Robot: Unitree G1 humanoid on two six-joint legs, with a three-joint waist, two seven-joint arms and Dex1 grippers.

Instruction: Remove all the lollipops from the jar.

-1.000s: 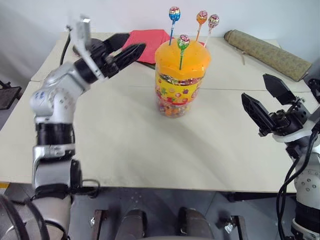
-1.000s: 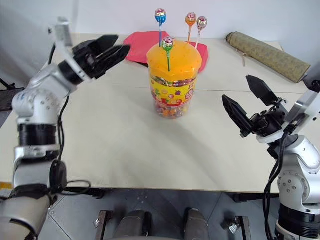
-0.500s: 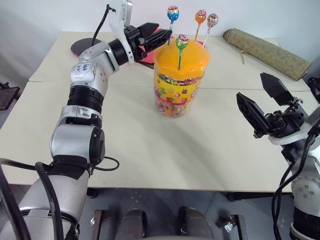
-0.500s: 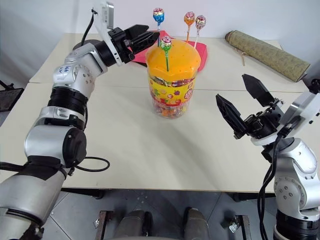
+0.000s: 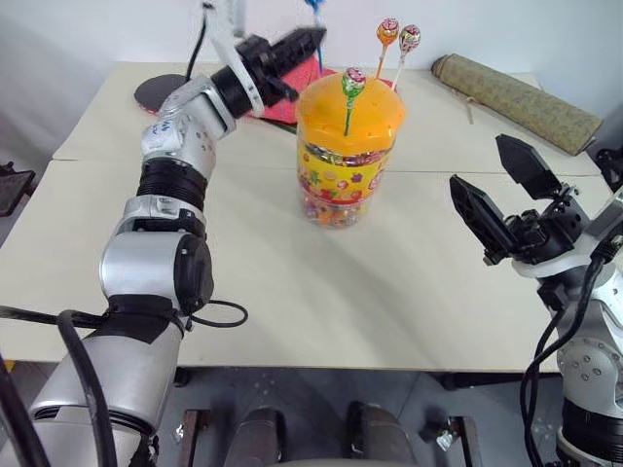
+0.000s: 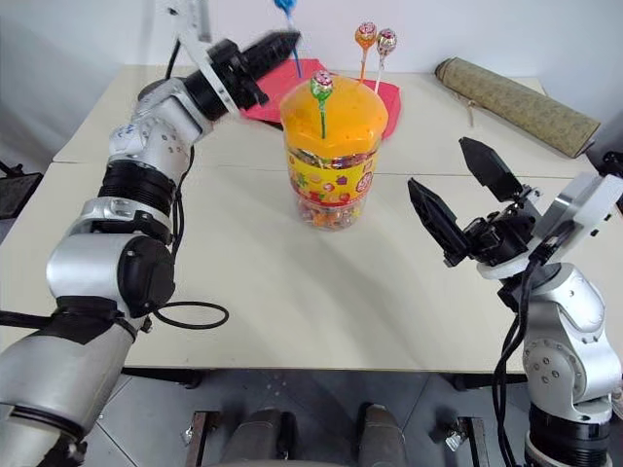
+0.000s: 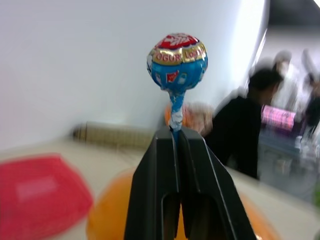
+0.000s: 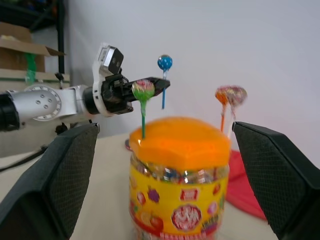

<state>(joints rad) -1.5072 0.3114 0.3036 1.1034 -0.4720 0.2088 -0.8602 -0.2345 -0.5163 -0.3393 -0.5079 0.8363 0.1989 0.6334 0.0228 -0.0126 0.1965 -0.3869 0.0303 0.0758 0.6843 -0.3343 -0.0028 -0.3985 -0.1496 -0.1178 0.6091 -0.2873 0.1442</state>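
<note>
Head views: the left claw (image 5: pixel 310 39) is clamped on the stick of the blue lollipop (image 6: pixel 284 6), lifted clear above the jar (image 5: pixel 348 146), which stands mid-desk (image 5: pixel 292 292). The green lollipop (image 5: pixel 352 84), orange lollipop (image 5: pixel 388 31) and pink lollipop (image 5: pixel 409 38) stand in the jar's lid.

Left wrist view: both fingers (image 7: pixel 150 180) are closed tight on the blue stick, just below the wrapped head.

Right wrist view: the right claw (image 8: pixel 160 170) faces the jar with jaws spread wide, holding nothing.

Assessment: one lollipop is out but not set down; three remain.
</note>
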